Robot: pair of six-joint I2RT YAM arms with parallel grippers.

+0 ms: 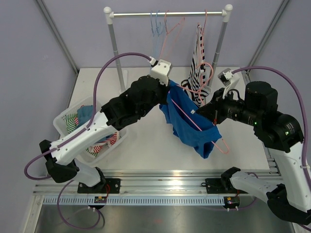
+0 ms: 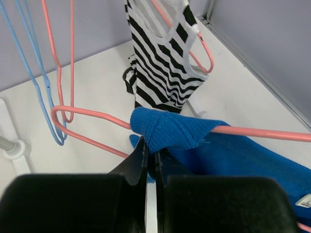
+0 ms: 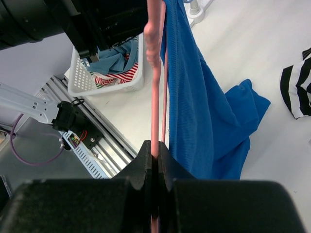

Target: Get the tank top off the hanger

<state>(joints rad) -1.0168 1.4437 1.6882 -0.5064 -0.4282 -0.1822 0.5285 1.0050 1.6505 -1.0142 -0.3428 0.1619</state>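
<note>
A blue tank top (image 1: 187, 119) hangs on a pink wire hanger (image 1: 187, 115) held in the air between both arms over the table. My left gripper (image 1: 166, 86) is shut on the tank top's strap (image 2: 167, 133), which wraps the hanger's arm (image 2: 92, 114). My right gripper (image 1: 206, 109) is shut on the hanger's wire (image 3: 154, 87), and the blue cloth (image 3: 204, 111) hangs just right of it. The lower part of the tank top droops toward the table.
A clothes rail (image 1: 167, 14) at the back holds blue and pink empty hangers (image 1: 156, 26) and a black-and-white striped top (image 1: 198, 65). A white basket (image 1: 63, 121) of clothes stands at the left. The table's front rail (image 1: 155, 182) lies below.
</note>
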